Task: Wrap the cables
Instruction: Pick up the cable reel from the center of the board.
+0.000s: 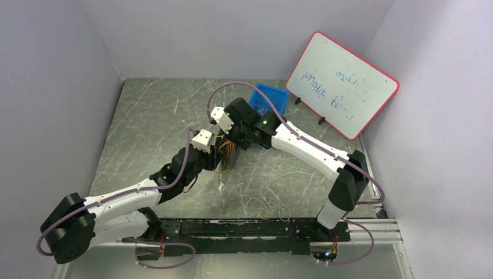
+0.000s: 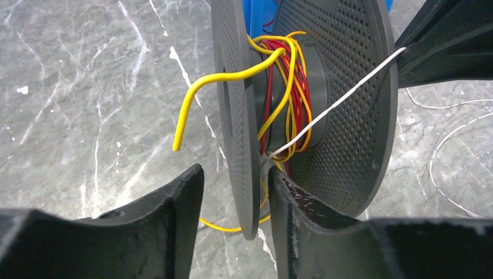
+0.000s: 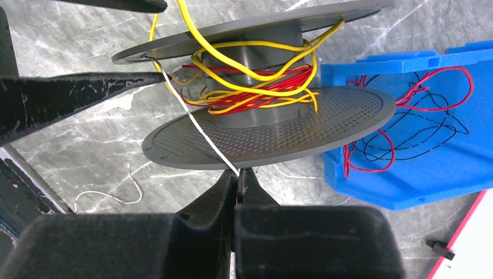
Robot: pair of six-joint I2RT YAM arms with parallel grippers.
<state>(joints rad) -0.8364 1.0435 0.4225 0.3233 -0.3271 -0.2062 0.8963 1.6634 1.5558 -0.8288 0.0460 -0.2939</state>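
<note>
- The cables (image 3: pixel 256 90) sit mostly on the grey spool (image 3: pixel 273 131) at the middle of the table (image 2: pixel 87 87), with red and yellow turns wound loosely round its hub.
- The right gripper (image 3: pixel 237 174) has its fingers pinched together on the white cable (image 2: pixel 337 103). Seen from the left wrist, that cable runs taut from the hub out towards two o'clock.
- The left gripper (image 2: pixel 235 177) straddles one flange of the spool with its fingers apart. We see a gap on each side, so it clamps nothing.
- The yellow cable (image 2: pixel 181 125) pokes out past the flange towards nine o'clock, its end bent and free.
- Seen from above, more white strands (image 1: pixel 270 203) lie loose at about five o'clock from the spool. A blue tray (image 3: pixel 372 186) at one o'clock holds red and black ones.
- We judge these wires light and springy. The yellow one looks stiffer and likely to uncoil, while the white one is fine and may slip.
- We would pinch near a free end and hold tension while winding.
</note>
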